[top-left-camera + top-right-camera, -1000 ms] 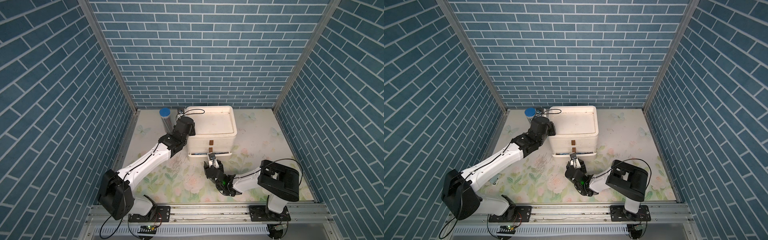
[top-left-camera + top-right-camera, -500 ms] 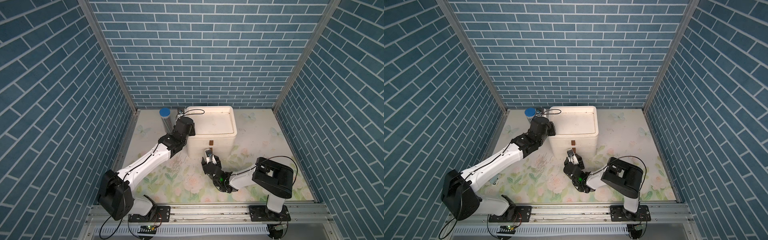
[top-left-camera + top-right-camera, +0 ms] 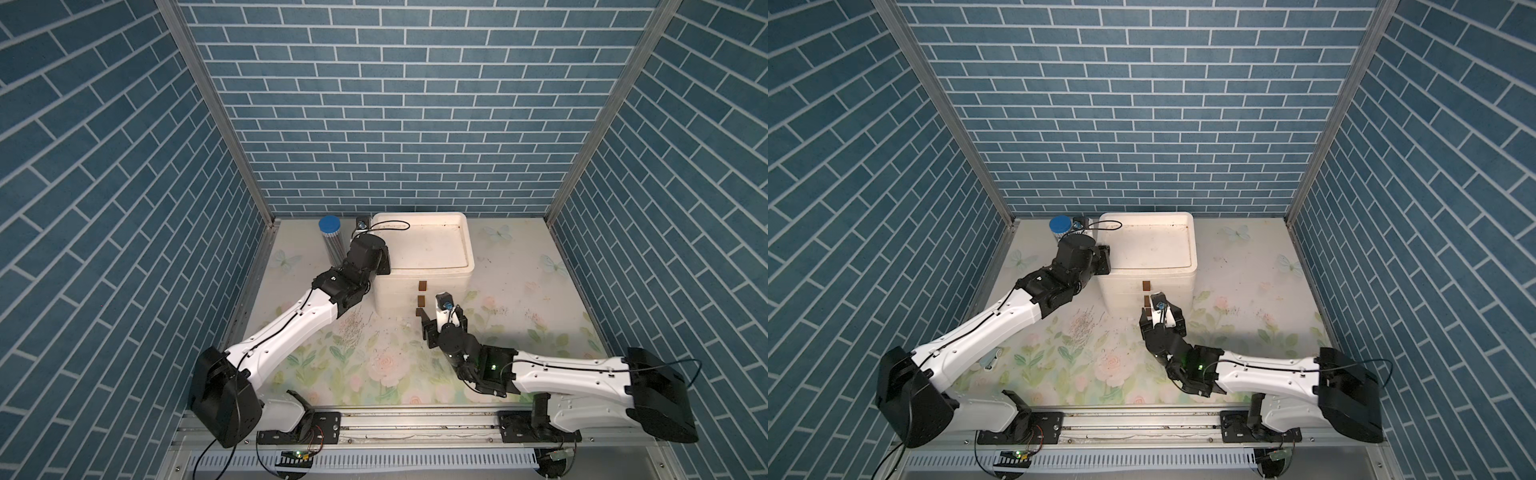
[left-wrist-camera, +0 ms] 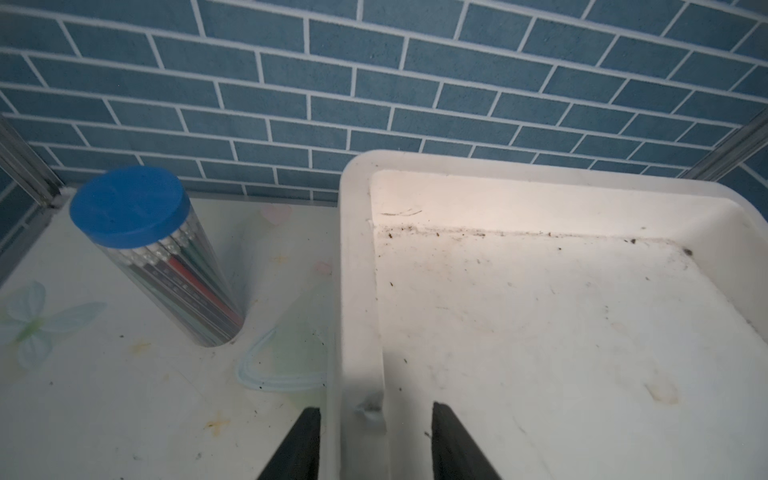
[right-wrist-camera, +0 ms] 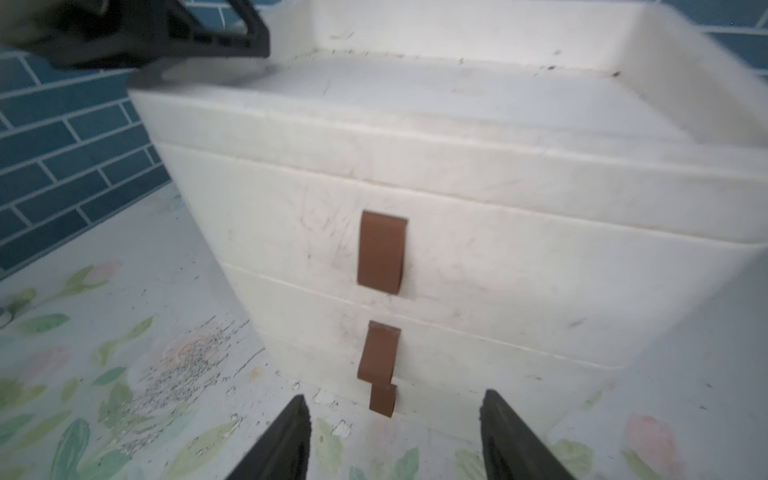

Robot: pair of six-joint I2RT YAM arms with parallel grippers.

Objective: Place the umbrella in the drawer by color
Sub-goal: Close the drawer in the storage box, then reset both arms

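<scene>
The white drawer unit (image 3: 419, 249) (image 3: 1150, 249) stands at the back of the floral mat, all its drawers pushed in. Brown pull tabs (image 5: 381, 253) hang down its front. No umbrella shows in any view. My left gripper (image 4: 372, 409) is open and straddles the unit's left top rim (image 4: 359, 291), one finger outside and one over the tray top; in a top view my wrist mostly covers this gripper (image 3: 384, 259). My right gripper (image 5: 392, 401) (image 3: 440, 316) is open and empty, well above the mat in front of the unit.
A clear tube of pencils with a blue cap (image 3: 330, 239) (image 4: 166, 257) stands left of the unit, close to my left wrist. Blue brick walls enclose three sides. A small pale thing (image 3: 992, 358) lies on the mat by my left arm; I cannot tell what it is.
The bottom drawer, pulled out a second ago, is now pushed in. My right gripper pressed up to the front, then backed off and opened wider. My left gripper opened on the rim.
</scene>
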